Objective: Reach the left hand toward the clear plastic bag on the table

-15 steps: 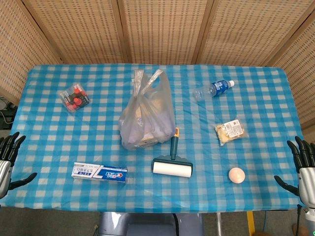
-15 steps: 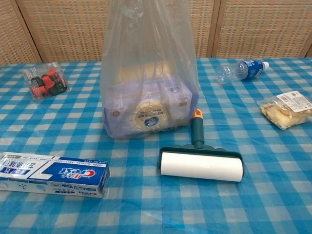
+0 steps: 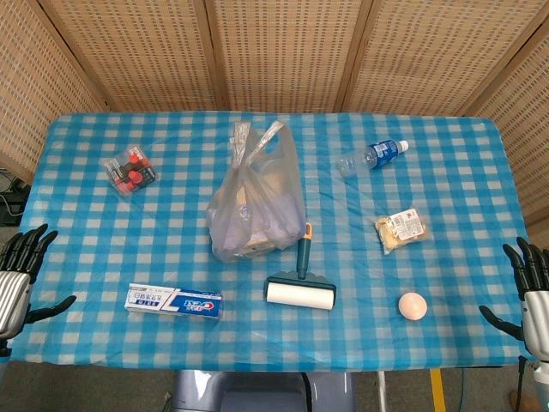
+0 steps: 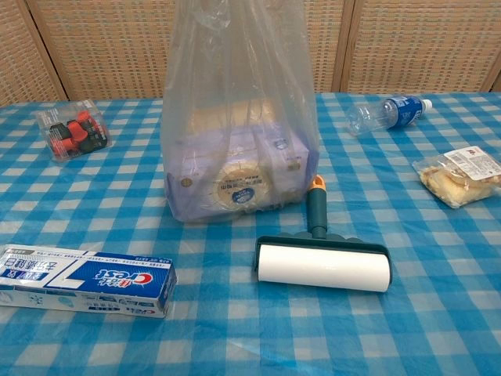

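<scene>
**Left Hand Gets Ready to Reach for the Bag**

While the tall clear plastic bag point(image 3: 256, 199) stands near the middle of the bench point(image 3: 446, 215), the left hand point(image 3: 17, 279) waits at the near left edge, well apart from it. Its fingers are spread and it holds nothing. The right hand point(image 3: 532, 300) sits at the near right edge, also with fingers apart and nothing in it.

It looks like the reach is just at its start. The left hand needs to go forward and to the right, across the blue and white checked cloth, to get to the bag. It should pass over the long white and blue toothpaste box point(image 3: 174, 301), which lies between the hand and the bag.

Now let us count. One clear bag, with boxes inside it. One toothpaste box. One green lint roller with a white roll point(image 3: 300, 286), lying just beside the bag. One clear water bottle with a blue label point(image 3: 371, 155). One small packet of red and black things point(image 3: 129, 171). One see-through snack packet point(image 3: 401, 229). One little pale round ball point(image 3: 413, 305). Two hands.
</scene>
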You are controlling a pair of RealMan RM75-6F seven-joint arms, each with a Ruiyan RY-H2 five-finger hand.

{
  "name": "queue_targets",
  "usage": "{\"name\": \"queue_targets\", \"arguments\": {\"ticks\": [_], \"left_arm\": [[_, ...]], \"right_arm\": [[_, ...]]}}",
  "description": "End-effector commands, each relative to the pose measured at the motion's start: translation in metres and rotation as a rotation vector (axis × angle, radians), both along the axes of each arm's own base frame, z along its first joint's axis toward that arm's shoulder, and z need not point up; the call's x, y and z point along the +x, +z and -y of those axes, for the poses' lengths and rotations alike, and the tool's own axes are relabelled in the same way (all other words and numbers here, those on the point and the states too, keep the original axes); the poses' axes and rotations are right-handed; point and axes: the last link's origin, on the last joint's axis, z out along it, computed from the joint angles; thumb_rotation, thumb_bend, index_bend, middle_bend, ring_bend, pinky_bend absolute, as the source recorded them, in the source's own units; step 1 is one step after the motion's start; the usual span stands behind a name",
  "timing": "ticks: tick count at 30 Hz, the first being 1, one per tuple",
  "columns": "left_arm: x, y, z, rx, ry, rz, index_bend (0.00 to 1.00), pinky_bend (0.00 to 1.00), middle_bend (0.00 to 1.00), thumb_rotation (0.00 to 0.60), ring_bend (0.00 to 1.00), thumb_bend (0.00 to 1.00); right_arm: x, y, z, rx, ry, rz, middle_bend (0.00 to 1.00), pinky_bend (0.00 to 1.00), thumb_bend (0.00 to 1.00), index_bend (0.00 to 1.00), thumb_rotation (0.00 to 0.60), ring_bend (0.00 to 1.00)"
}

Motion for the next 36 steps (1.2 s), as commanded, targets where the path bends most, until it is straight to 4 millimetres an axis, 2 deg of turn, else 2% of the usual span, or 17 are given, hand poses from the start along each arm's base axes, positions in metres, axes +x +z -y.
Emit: {"name": "queue_targets", "arguments": {"ticks": [1,3,4,6,10,14,20,24,30,36], "left_arm": [[0.031,-0.007,-0.038,-0.055,-0.118,0.083,0.0,0.0,0.0,0.6,0.0,0.0],[0.051,-0.01,-0.055,-0.095,-0.177,0.147,0.0,0.0,0.0,0.6,0.0,0.0],[0.071,-0.012,-0.071,-0.142,-0.223,0.224,0.0,0.0,0.0,0.6,0.0,0.0],[0.094,-0.014,-0.086,-0.202,-0.264,0.323,0.0,0.0,0.0,0.6,0.0,0.0],[0.14,-0.019,-0.111,-0.346,-0.303,0.549,0.04,0.0,0.0,0.6,0.0,0.0],[0.178,-0.026,-0.133,-0.471,-0.289,0.685,0.05,0.0,0.0,0.6,0.0,0.0],[0.22,-0.041,-0.161,-0.559,-0.249,0.745,0.02,0.0,0.0,0.6,0.0,0.0],[0.24,-0.052,-0.174,-0.61,-0.216,0.788,0.02,0.0,0.0,0.6,0.0,0.0],[0.267,-0.069,-0.184,-0.705,-0.13,0.931,0.03,0.0,0.0,0.6,0.03,0.0],[0.287,-0.075,-0.187,-0.784,-0.099,0.996,0.04,0.02,0.06,0.6,0.09,0.0]], "right_arm": [[-0.001,0.0,0.003,-0.001,-0.008,-0.002,0.0,0.0,0.0,0.04,0.6,0.0],[-0.002,0.0,0.004,-0.005,-0.019,-0.004,0.0,0.0,0.0,0.04,0.6,0.0],[-0.003,0.001,0.006,-0.009,-0.03,-0.005,0.0,0.0,0.0,0.04,0.6,0.0],[-0.006,0.001,0.008,-0.013,-0.045,-0.007,0.0,0.0,0.0,0.04,0.6,0.0],[-0.011,0.002,0.012,-0.021,-0.077,-0.01,0.0,0.0,0.0,0.04,0.6,0.0],[-0.016,0.005,0.015,-0.035,-0.105,-0.009,0.0,0.0,0.0,0.04,0.6,0.0],[-0.022,0.009,0.019,-0.054,-0.137,-0.006,0.0,0.0,0.0,0.04,0.6,0.0],[-0.025,0.009,0.021,-0.057,-0.152,-0.009,0.0,0.0,0.0,0.04,0.6,0.0],[-0.028,0.008,0.024,-0.051,-0.166,-0.013,0.0,0.0,0.0,0.04,0.6,0.0],[-0.03,0.01,0.024,-0.061,-0.173,-0.003,0.0,0.0,0.0,0.04,0.6,0.0]]}}
